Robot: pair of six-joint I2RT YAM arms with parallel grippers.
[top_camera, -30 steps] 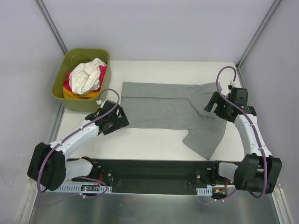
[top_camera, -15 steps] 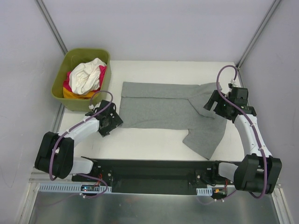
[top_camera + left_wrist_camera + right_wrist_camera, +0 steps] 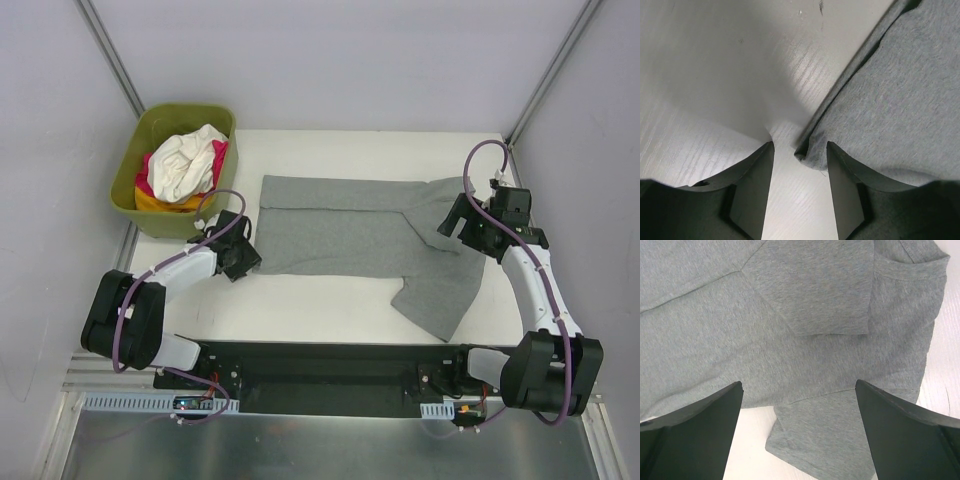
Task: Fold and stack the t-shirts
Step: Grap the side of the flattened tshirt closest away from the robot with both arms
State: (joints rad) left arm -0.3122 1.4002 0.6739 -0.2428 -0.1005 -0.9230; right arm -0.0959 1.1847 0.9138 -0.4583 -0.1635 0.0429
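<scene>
Left gripper [image 3: 800, 146] part-open, empty, straddling hem corner of grey t-shirt [image 3: 900, 100]; judge: seat cloth deep before closing. Right gripper [image 3: 799, 385] wide open, empty, over its sleeve.

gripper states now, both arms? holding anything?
Left gripper: open, fingers either side of a corner of the grey t-shirt, not clamped.
Right gripper: open wide above the grey t-shirt, holding nothing.
</scene>
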